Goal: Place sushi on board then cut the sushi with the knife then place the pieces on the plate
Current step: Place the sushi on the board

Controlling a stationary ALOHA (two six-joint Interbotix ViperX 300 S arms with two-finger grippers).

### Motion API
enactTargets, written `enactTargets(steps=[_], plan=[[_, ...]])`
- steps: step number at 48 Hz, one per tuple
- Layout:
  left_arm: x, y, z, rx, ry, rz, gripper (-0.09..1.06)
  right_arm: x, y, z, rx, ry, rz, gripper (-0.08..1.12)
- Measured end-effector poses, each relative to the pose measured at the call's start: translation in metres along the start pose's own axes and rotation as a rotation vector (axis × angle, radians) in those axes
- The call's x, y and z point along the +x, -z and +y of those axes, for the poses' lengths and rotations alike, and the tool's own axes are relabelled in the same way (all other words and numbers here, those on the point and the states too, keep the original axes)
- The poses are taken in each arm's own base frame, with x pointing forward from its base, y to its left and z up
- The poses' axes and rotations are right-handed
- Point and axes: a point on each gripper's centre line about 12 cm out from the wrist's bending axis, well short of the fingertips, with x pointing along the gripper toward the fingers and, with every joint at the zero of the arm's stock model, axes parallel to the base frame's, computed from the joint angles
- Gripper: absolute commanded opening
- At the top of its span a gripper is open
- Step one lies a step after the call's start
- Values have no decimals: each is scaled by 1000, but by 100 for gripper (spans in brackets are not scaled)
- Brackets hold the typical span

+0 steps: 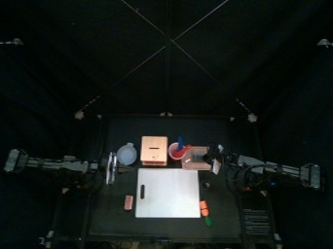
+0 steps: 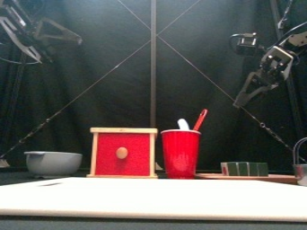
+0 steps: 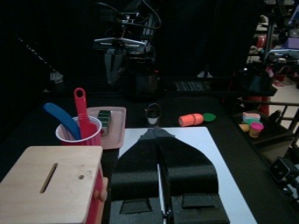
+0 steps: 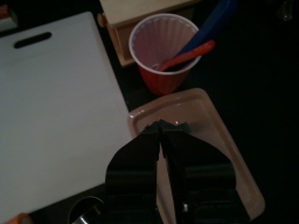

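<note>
The dark green sushi roll lies on the pink tray right of the red cup. That cup holds a blue knife and a red knife. The white board lies flat at the table's front middle with nothing on it. My left gripper is shut and empty, raised at the board's left side near the bowl. My right gripper is shut and empty too, hanging over the pink tray beside the red cup. The sushi is hidden in the right wrist view.
A wooden box with a red drawer front stands left of the cup, and a blue-grey bowl left of that. Small toy foods lie by the board's right edge and left edge. A small metal pail sits at far right.
</note>
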Motion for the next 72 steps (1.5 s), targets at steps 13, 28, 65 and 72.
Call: enactTargets(steps=[13, 28, 65, 72], plan=[[0, 1, 1, 0, -5, 3, -3, 17, 11, -13, -7, 51, 86, 107], [0, 1, 1, 0, -5, 2, -3, 42, 25, -21, -53, 74, 209, 101], [-1, 6, 2, 0, -11, 15, -3, 90, 66, -34, -27, 90, 433, 100], [-1, 6, 2, 0, -11, 15, -3, 96, 68, -34, -26, 88, 437, 95]])
